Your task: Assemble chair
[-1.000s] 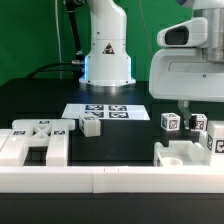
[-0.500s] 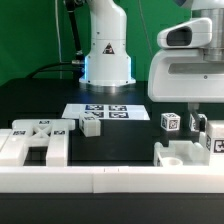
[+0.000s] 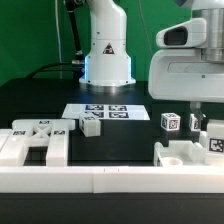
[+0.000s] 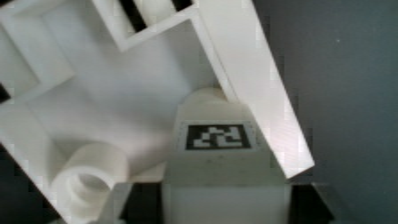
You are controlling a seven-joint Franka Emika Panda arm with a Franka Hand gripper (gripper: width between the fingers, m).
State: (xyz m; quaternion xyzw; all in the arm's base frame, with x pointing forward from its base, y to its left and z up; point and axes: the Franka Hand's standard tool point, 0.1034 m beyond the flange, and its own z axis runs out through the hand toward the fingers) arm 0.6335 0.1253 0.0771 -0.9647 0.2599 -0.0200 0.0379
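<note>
Hanging low over the table (image 3: 40, 100) on the exterior view's right, wrist pointing straight down among the loose chair parts.

Wrist view: a tagged leg (image 4: 221, 150) is sitting dead centre beneath me, its rounded end pointing away. It is standing upright in one corner of a slatted frame (image 4: 169, 70) with a round socket (image 4: 80, 187). The jaws are clenched on that leg.

Exterior view: a tagged block (image 3: 170, 122) is standing just beside me toward that view's left. Another (image 3: 215, 137) is sitting at the right edge. What looks like the same frame (image 3: 180, 155) is resting near the wall (image 3: 100, 182). A big part (image 3: 40, 143) and a small cube (image 3: 92, 125) are lying well apart on the left, near the marker board (image 3: 105, 111). Nothing is looking joined: the chair is lying in pieces.

Judgement: I am reading this as screwing in a leg that I already grip. The next move is calling for opening the jaws to let go of the leg. After that comes a fresh grip for another turn.
</note>
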